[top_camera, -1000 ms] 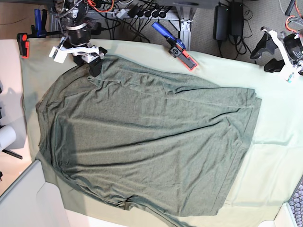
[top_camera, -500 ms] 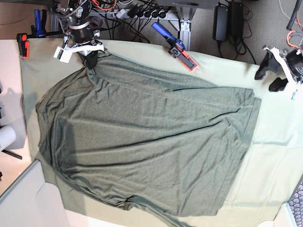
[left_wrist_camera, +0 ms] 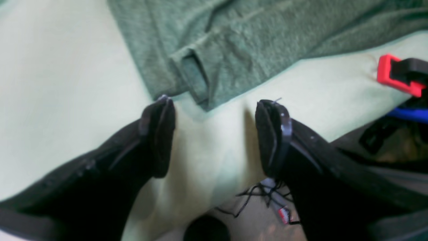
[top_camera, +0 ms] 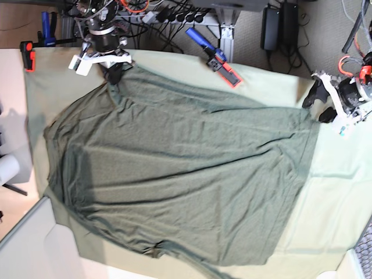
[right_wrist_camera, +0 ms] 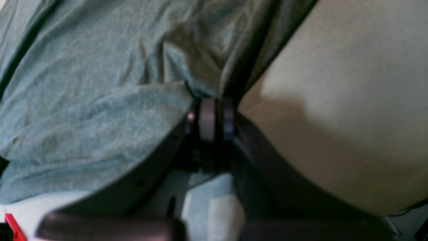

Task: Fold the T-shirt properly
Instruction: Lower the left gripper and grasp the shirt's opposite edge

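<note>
Lying spread over the pale mint-green cloth (top_camera: 343, 192) on the tabletop, the T-shirt (top_camera: 180, 168) fills most of the base view, dark heathered grey-green, creased in long soft folds, hem toward that view's right, collar end toward its left.

Right hand (top_camera: 113, 72) at the shirt's upper left corner in the base view, fingers pressed together and clamped on the T-shirt. Seen from the right wrist camera: dark fingers (right_wrist_camera: 207, 117) closed flat against each other with the fabric (right_wrist_camera: 100, 110) bunched and puckered at their tips, bare cloth (right_wrist_camera: 334, 83) to the side.

Left hand (top_camera: 319, 102) at the hem corner on the base view's right, fingers held wide apart, gripping nothing. Seen from the left wrist camera: two black fingers (left_wrist_camera: 160, 134) spread over the pale cloth (left_wrist_camera: 67, 83), the folded hem corner of the shirt (left_wrist_camera: 214, 50) just beyond their tips and between them; whether the fingertips touch the fabric cannot be told.

Lying on the cloth's far edge near the middle, a blue-handled clamp with red-orange jaw (top_camera: 218, 58). Clipped at the far left edge, another red clamp (top_camera: 28, 55). Beyond the tabletop, tangled black cables (top_camera: 168, 17).
</note>
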Robot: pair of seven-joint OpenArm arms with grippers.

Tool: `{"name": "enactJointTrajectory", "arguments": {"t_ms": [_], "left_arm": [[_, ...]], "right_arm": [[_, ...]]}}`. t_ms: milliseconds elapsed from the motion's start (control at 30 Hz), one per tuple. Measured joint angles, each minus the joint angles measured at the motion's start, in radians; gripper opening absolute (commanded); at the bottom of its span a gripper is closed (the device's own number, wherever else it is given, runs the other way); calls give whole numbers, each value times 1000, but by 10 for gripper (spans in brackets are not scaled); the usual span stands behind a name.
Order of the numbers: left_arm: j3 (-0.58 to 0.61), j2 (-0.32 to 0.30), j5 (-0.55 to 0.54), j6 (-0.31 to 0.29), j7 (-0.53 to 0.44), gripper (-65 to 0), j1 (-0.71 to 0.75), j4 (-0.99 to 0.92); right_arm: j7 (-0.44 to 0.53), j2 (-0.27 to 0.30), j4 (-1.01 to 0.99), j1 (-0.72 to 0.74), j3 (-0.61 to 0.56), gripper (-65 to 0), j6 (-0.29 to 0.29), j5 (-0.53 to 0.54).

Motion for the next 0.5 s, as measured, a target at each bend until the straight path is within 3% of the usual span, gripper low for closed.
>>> {"name": "enactJointTrajectory", "arguments": {"t_ms": [167,500], "left_arm": [[48,1,73,28,-23,-239,-37,-43],[63,0,55,34,-29,-239,-70,-89]], "right_arm": [[7,-6,0,0,0,-650,0,-23],[7,-7,0,0,0,-650,0,-23]]}}
